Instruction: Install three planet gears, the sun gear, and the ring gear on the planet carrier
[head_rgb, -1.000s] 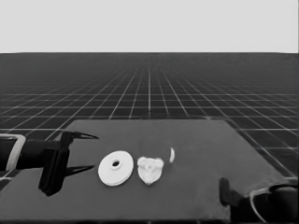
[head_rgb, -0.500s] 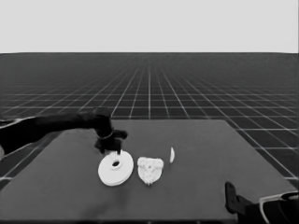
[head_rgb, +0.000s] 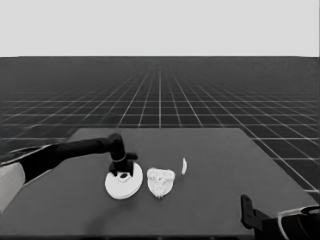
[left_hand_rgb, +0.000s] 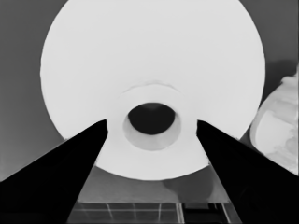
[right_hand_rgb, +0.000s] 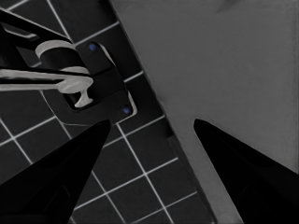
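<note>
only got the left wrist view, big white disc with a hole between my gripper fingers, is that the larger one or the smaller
Observer: The larger round part. In the head view the left gripper is right over its centre hole.
Operator: ok whats the white lump at the edge of my view
Observer: The smaller round part, lying apart from the larger one on the side toward the right arm, with gears heaped on it.
Operator: and the right arm, anywhere near
Observer: No. It is parked at the head view's lower right corner, and its wrist view shows the right gripper open over the table's corner, away from all the parts.
</note>
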